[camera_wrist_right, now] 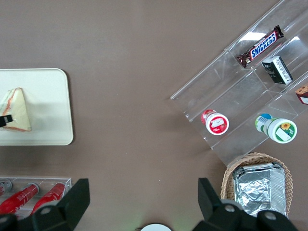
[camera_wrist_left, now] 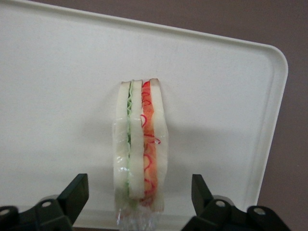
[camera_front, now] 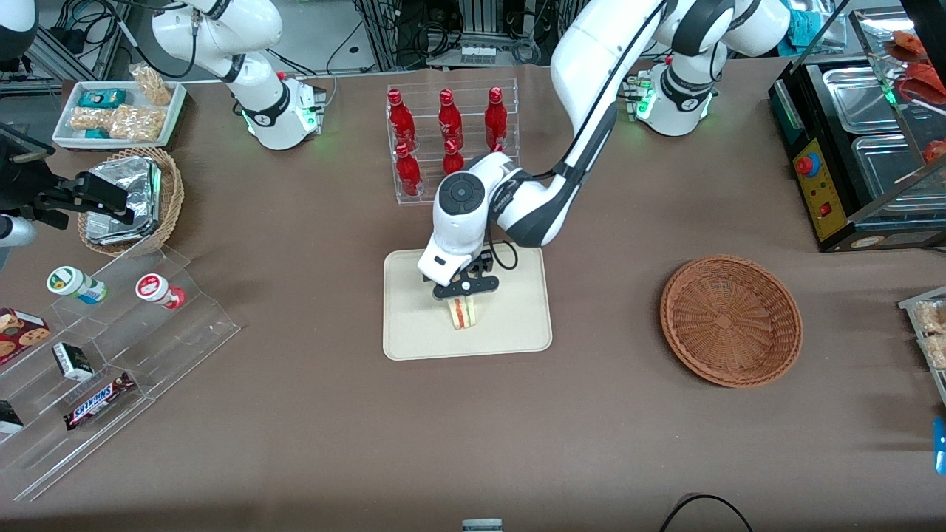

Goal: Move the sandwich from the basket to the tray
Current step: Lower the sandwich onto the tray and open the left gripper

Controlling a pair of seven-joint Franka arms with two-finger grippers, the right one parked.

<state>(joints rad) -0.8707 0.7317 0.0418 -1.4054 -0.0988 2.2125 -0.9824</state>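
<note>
The sandwich point(camera_front: 463, 313), a clear-wrapped wedge with red and green filling, stands on edge on the cream tray point(camera_front: 414, 325), near the tray's middle. My left gripper point(camera_front: 465, 294) hangs just above it, open. In the left wrist view the sandwich point(camera_wrist_left: 140, 144) rests on the tray point(camera_wrist_left: 57, 96) between the two black fingers point(camera_wrist_left: 77, 192), with a gap on each side. The right wrist view shows the sandwich point(camera_wrist_right: 17, 110) lying within the tray point(camera_wrist_right: 48, 106). The reddish-brown basket point(camera_front: 730, 320) sits empty toward the working arm's end of the table.
A clear rack of red bottles point(camera_front: 451, 140) stands farther from the front camera than the tray. Toward the parked arm's end are a tan basket of foil packs point(camera_front: 133, 196), a clear stepped shelf of snacks point(camera_front: 111, 332) and a white snack tray point(camera_front: 118, 111). A black appliance point(camera_front: 857, 148) stands past the basket.
</note>
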